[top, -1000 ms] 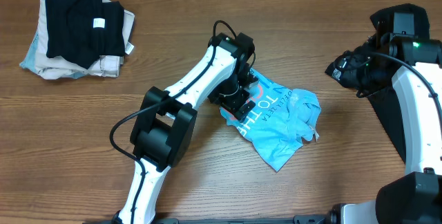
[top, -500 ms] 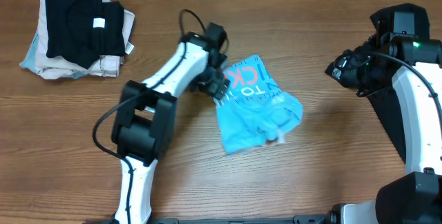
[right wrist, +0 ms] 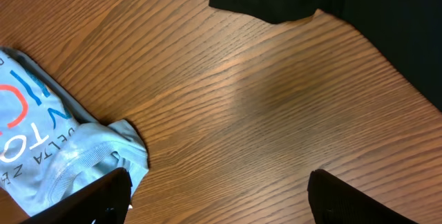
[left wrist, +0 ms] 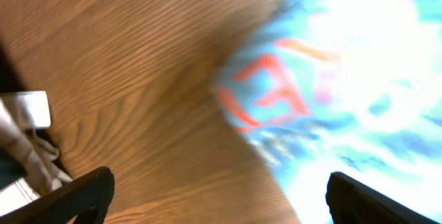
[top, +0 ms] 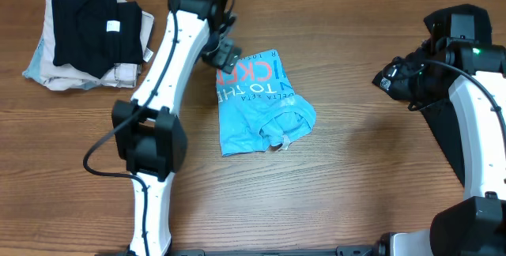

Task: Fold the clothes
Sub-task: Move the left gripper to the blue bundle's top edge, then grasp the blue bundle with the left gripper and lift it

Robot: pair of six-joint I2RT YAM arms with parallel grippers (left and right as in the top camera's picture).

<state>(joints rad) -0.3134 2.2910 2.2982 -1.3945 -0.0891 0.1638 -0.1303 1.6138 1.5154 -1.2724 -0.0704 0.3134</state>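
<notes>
Crumpled light blue T-shirt (top: 262,104) lies mid-worktop (top: 356,177). Left hand (top: 228,54) sits at the shirt's far left corner, fingers spread wide, holding nothing. Right hand (top: 387,79) is well apart, also wide and empty. Black garment (top: 95,28) tops a folded pile (top: 49,74) at the far left.

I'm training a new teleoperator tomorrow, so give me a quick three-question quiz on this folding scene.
1. True or false: the right gripper is shut on the light blue T-shirt.
2. What lies on top of the pile at the far left? A) black garment B) red towel C) yellow sock
3. Which gripper is nearer the T-shirt?

Key
1. False: it is open and away from the shirt.
2. A
3. The left gripper, open at the shirt's far edge.
</notes>
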